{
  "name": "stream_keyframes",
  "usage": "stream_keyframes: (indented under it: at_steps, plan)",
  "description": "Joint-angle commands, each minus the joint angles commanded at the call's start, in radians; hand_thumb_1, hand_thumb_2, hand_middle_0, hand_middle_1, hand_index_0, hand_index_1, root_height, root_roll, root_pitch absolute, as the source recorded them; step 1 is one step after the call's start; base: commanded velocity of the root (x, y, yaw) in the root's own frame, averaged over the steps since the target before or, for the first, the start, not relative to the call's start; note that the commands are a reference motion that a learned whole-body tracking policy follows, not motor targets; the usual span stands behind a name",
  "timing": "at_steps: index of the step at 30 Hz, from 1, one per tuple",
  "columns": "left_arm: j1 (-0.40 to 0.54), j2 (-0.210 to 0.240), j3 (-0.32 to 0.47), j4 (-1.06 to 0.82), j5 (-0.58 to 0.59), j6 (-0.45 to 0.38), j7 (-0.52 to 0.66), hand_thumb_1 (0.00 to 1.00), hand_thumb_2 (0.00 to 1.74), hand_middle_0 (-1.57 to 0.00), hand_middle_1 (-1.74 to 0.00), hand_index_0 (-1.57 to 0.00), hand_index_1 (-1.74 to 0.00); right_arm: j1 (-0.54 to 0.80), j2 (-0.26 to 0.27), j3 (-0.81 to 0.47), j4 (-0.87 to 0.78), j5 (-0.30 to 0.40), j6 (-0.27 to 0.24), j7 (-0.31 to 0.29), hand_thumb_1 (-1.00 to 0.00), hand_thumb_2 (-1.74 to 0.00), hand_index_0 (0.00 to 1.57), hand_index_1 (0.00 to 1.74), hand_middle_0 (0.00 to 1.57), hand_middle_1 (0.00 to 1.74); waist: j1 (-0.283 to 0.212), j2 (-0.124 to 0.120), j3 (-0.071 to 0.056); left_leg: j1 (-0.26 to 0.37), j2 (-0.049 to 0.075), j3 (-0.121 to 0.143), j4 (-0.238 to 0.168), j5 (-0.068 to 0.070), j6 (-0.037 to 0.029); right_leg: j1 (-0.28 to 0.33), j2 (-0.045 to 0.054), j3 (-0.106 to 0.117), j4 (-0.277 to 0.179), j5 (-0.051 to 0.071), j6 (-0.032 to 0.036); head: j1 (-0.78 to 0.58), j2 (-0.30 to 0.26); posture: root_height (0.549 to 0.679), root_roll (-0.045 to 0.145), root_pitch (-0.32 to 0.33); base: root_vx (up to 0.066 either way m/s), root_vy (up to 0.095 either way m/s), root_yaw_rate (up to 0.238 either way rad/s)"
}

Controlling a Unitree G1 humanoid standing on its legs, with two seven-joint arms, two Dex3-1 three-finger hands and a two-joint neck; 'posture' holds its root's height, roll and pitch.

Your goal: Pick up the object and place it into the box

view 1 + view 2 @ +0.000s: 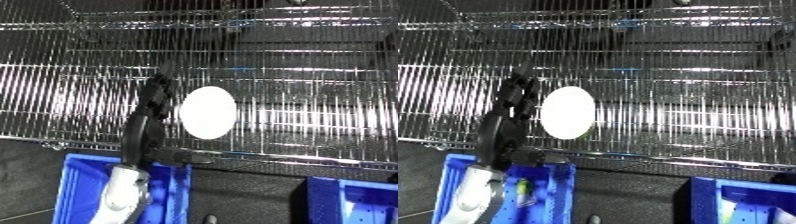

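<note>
A white oval object (207, 112) lies on the wire shelf (302, 120), near its middle. My left hand (155, 100) reaches up from the lower left and rests just left of the object, close against its edge. Its black fingers look straight and are not curled round the object. The white forearm (120, 195) rises over a blue bin (75, 185) at the bottom left. My right hand shows in no view.
A second blue bin (355, 200) stands at the bottom right, below the shelf's front rail (266, 156). Dark floor lies between the two bins. More wire shelving (222, 22) runs across the back.
</note>
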Motion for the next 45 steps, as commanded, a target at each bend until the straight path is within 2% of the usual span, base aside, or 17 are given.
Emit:
stream_keyframes:
  at_steps: [9, 19, 29, 38, 45]
  plan:
    - [-0.066, -0.014, -0.016, 0.043, 0.011, 0.015, 0.006, 0.00, 0.00, 0.00, 0.00, 0.00, 0.00, 0.002, 0.001, 0.010, -0.027, 0.008, -0.001, -0.015, 0.00, 0.00, 0.00, 0.00, 0.00, 0.00, -0.031, 0.001, 0.000, -0.016, 0.002, 0.009, 0.017, -0.010, 0.0005, -0.022, 0.0067, 0.015, 0.003, 0.004, 0.0020, -0.009, 0.028, 0.638, -0.004, 0.106, 0.011, 0.001, -0.079]
    - [-0.139, -0.009, -0.025, 0.114, -0.022, 0.074, 0.018, 0.50, 0.87, -0.79, -0.87, -0.79, -0.87, -0.003, -0.003, 0.022, -0.047, 0.011, -0.007, -0.017, 0.00, 0.00, 0.00, 0.00, 0.00, 0.00, -0.061, 0.000, 0.000, -0.020, 0.006, 0.020, 0.017, -0.012, -0.0027, -0.034, 0.0127, 0.030, -0.006, 0.009, 0.0048, -0.031, 0.042, 0.638, -0.001, 0.117, -0.001, 0.009, -0.054]
    - [-0.163, -0.007, -0.011, 0.183, -0.066, 0.073, -0.018, 1.00, 1.74, -1.57, -1.74, -1.57, -1.74, -0.012, 0.004, 0.038, -0.059, 0.012, -0.011, -0.026, 0.00, 0.00, 0.00, 0.00, 0.00, 0.00, -0.071, -0.002, 0.000, -0.019, 0.011, 0.025, 0.008, -0.008, -0.0072, -0.040, 0.0125, 0.032, -0.010, 0.009, 0.0051, -0.047, 0.058, 0.638, 0.000, 0.122, -0.018, 0.010, -0.001]
    - [-0.158, -0.007, 0.001, 0.193, -0.119, 0.058, -0.054, 1.00, 1.74, -1.57, -1.74, -1.57, -1.74, -0.014, 0.019, 0.045, -0.059, 0.015, -0.019, -0.033, 0.00, 0.00, 0.00, 0.00, 0.00, 0.00, -0.063, 0.001, 0.000, -0.009, 0.008, 0.021, -0.011, -0.002, -0.0096, -0.033, 0.0068, 0.026, -0.021, 0.011, 0.0077, -0.054, 0.068, 0.640, 0.001, 0.125, -0.019, -0.002, 0.042]
    - [-0.103, -0.011, 0.019, 0.099, -0.155, -0.004, -0.076, 1.00, 1.74, -1.57, -1.74, -1.57, -1.74, 0.009, 0.023, 0.032, -0.073, 0.011, -0.026, -0.050, 0.00, 0.00, 0.00, 0.00, 0.00, 0.00, -0.043, 0.021, 0.000, 0.005, -0.006, 0.012, -0.033, 0.004, -0.0108, -0.023, -0.0064, 0.017, -0.029, 0.009, 0.0068, -0.021, 0.062, 0.641, 0.008, 0.124, -0.013, -0.004, 0.094]
